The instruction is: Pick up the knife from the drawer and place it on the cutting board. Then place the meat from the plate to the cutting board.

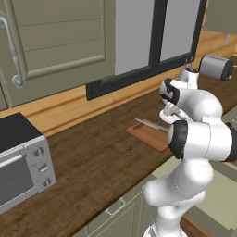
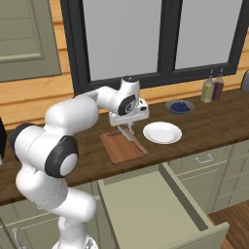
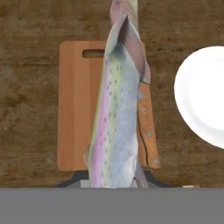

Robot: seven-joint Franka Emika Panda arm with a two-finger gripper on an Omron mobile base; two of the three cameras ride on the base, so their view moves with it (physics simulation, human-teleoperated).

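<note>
Silvery-pink fish (image 3: 116, 118) hangs clamped in the closed pincer (image 2: 127, 130) over the board (image 3: 76, 105), where the knife (image 3: 148, 131) lies, beside the bare plate (image 2: 162, 132).

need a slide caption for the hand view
Whole fish hanging lengthwise over the cutting board, the knife lying along the board's edge beside the white plate.

A: The dark brown wooden counter (image 2: 204, 129) looks matt, its grain streaky. The reddish-brown rectangular wooden cutting board (image 3: 75, 105) is smoother, with an even satin face.

B: The silvery, pink-striped speckled fish (image 3: 116, 118) has a wet sheen. The knife's brown wooden handle (image 3: 148, 133) carries pale rivets.

A: The round white plate (image 2: 162, 132) is plain and glossy. The toaster oven (image 1: 21, 159) looks like brushed grey metal.
</note>
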